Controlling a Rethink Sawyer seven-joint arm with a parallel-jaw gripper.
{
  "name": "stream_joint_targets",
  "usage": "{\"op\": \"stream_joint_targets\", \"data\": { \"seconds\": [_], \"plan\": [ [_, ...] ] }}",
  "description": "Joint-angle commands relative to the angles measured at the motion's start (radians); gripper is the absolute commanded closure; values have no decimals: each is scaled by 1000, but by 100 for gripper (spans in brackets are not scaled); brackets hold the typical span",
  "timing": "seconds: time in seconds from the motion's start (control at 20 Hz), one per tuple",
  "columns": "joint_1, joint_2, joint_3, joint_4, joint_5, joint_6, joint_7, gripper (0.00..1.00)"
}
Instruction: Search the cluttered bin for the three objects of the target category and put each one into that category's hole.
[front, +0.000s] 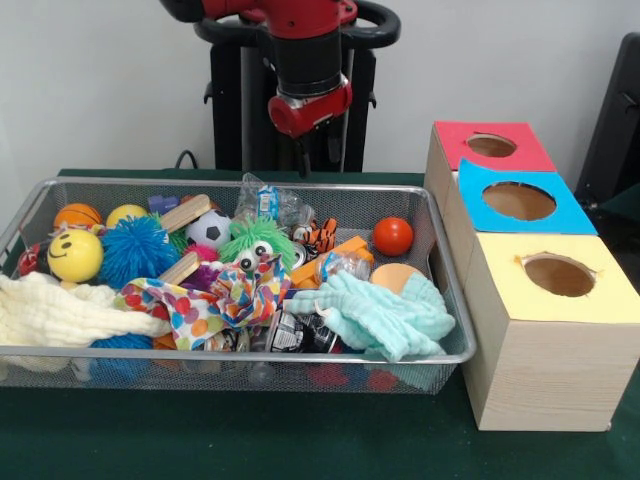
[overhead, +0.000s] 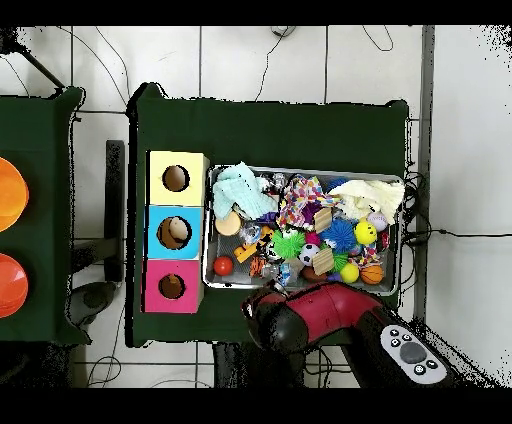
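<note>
A wire mesh bin (front: 445, 300) on the green tabletop (front: 300, 440) is packed: a mint cloth (front: 385, 315) at the corner nearest the boxes, a cream cloth (front: 50, 310) at the opposite end, a spotted colourful cloth (front: 215, 300) between them. Behind lie a yellow smiley ball (front: 75, 255), blue spiky ball (front: 135, 250), soccer ball (front: 209, 230), green fuzzy toy with eyes (front: 258, 243) and red ball (front: 393, 236).

Just beside the bin stand three wooden boxes, their holes topped yellow (front: 558, 275), blue (front: 519, 201) and red (front: 491, 145); overhead, something pale shows inside the blue one.

The hand (front: 305, 155) hangs above the bin's far rim, clear of the clutter; how wide it stands I cannot tell.
</note>
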Motion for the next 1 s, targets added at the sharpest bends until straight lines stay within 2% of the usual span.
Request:
{"op": "stream_joint_targets", "data": {
  "seconds": [0.05, 0.7, 1.0],
  "plan": [
    [33, -16, 43, -185, 67, 117, 32, 0],
    [73, 9, 11, -227, 93, 120, 48, 0],
    [72, 8, 20, -246, 127, 160, 29, 0]
  ]
}}
